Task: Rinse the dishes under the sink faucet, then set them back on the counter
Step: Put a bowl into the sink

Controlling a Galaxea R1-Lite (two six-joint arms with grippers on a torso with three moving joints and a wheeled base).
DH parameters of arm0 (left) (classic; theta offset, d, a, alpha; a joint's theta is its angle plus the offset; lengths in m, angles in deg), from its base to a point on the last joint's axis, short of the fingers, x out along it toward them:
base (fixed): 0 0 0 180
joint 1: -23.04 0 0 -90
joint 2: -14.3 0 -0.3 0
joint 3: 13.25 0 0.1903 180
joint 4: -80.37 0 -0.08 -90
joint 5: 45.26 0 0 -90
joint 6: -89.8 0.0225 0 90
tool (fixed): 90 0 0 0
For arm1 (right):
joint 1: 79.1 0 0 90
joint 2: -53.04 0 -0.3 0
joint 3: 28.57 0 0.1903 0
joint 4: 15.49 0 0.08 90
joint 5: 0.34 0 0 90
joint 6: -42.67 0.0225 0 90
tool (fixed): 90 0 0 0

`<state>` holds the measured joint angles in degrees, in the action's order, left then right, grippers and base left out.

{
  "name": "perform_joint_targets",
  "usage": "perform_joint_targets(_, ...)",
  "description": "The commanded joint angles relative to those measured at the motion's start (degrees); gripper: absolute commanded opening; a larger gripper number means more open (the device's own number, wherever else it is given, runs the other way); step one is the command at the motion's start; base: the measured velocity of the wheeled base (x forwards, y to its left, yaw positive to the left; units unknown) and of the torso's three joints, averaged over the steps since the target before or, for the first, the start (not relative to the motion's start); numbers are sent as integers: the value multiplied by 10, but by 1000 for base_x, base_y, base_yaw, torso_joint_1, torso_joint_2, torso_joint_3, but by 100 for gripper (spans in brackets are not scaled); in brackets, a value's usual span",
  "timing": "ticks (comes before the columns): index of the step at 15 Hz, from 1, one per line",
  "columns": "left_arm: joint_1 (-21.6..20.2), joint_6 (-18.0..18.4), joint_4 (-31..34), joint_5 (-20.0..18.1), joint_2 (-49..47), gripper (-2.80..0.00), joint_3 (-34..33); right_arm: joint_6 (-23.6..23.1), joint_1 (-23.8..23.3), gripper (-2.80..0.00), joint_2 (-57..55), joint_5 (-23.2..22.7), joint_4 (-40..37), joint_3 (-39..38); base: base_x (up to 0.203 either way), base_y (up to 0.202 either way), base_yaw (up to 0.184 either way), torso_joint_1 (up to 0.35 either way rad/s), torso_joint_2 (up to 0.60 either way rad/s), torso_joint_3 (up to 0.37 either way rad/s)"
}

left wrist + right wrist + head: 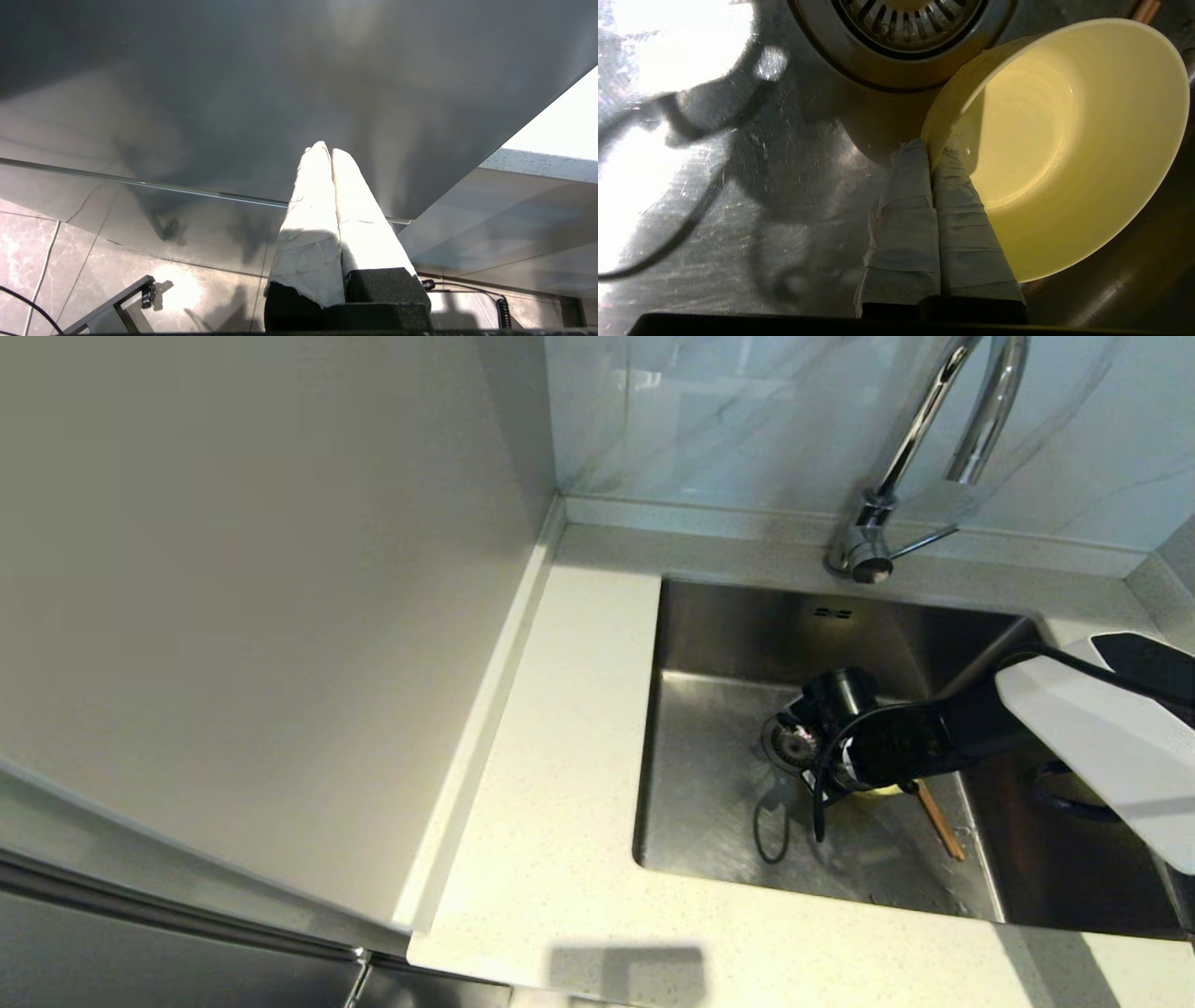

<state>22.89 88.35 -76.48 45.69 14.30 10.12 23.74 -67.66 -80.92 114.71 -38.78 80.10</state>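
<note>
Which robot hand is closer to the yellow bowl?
The right gripper: its fingers pinch the yellow bowl's rim down in the sink. The left gripper hangs far away, outside the sink.

From my head view, the right arm (934,737) hides nearly all of the yellow bowl (882,791) and the chopsticks' (938,819) upper ends. The faucet's (920,429) arch runs off the top edge.
</note>
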Motion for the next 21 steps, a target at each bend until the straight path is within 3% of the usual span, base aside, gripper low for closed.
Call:
perform_joint_targets(1,0,0,0,0,2,-280,0,-1,-5,-280,-17,2,0,11,0,0,0,0,0,0)
perform_joint_targets(6,0,0,0,0,2,-280,0,-5,-18,-280,-27,16,1,22,0,0,0,0,0,0)
perform_joint_targets(7,0,0,0,0,2,-280,0,-7,-19,0,-28,17,1,26,0,0,0,0,0,0)
perform_joint_targets(13,0,0,0,0,2,-280,0,-6,-23,0,-11,16,0,36,0,0,0,0,0,0)
perform_joint_targets(18,0,0,0,0,2,-280,0,1,-37,0,88,9,-4,10,0,0,0,0,0,0)
perform_joint_targets(19,0,0,0,0,2,-280,0,1,-38,-280,113,4,-4,1,0,0,0,0,0,0)
perform_joint_targets(21,0,0,0,0,2,-280,0,0,-39,-280,162,-3,-5,-21,0,0,0,0,0,0)
